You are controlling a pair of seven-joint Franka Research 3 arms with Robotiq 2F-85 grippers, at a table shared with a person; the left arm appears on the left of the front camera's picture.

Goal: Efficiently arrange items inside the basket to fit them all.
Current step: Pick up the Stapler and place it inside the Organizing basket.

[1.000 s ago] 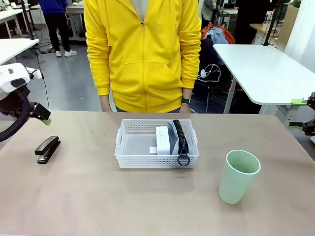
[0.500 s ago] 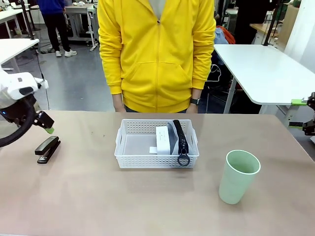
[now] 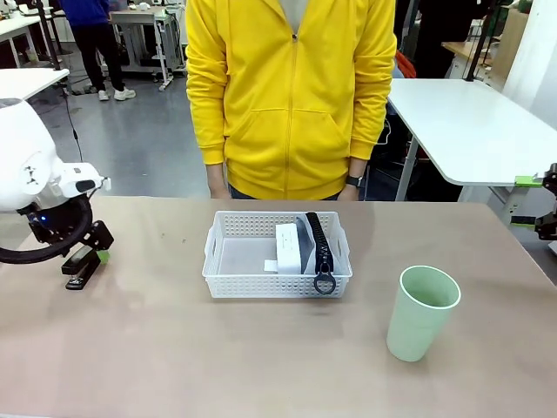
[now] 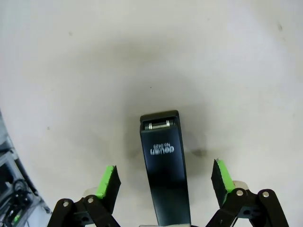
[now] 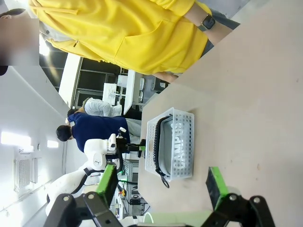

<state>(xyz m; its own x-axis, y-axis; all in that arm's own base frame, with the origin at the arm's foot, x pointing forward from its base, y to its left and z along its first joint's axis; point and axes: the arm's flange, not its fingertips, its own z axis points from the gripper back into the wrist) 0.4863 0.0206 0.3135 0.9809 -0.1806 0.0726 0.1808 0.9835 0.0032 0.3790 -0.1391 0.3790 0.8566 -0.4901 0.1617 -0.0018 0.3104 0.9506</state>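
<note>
The left arm [image 3: 26, 174] has dropped at the left: the left gripper [image 4: 165, 174] straddles the black stapler [image 4: 163, 156], jaws wide, gripping nothing. The basket [image 3: 278, 283] sits mid-table; green cup [image 3: 420, 313] stands near right; grey pouch [image 3: 315, 239] and white box [image 3: 288, 246] stand on edge in the basket's right half. The right gripper [image 5: 162, 179] is spread open, empty.

Table: we log a matt beige table [image 3: 174, 366] spanning the full width of the front view.
Floor: grey floor [image 3: 139, 148], smooth, with a dull sheen.
Right rear: white side table [image 3: 470, 122] on pale legs.
Far left: second white top [image 3: 26, 83], corner only.
Far end: desks [image 3: 144, 17] on metal legs.
Light: even; we see only soft shadows.
</note>
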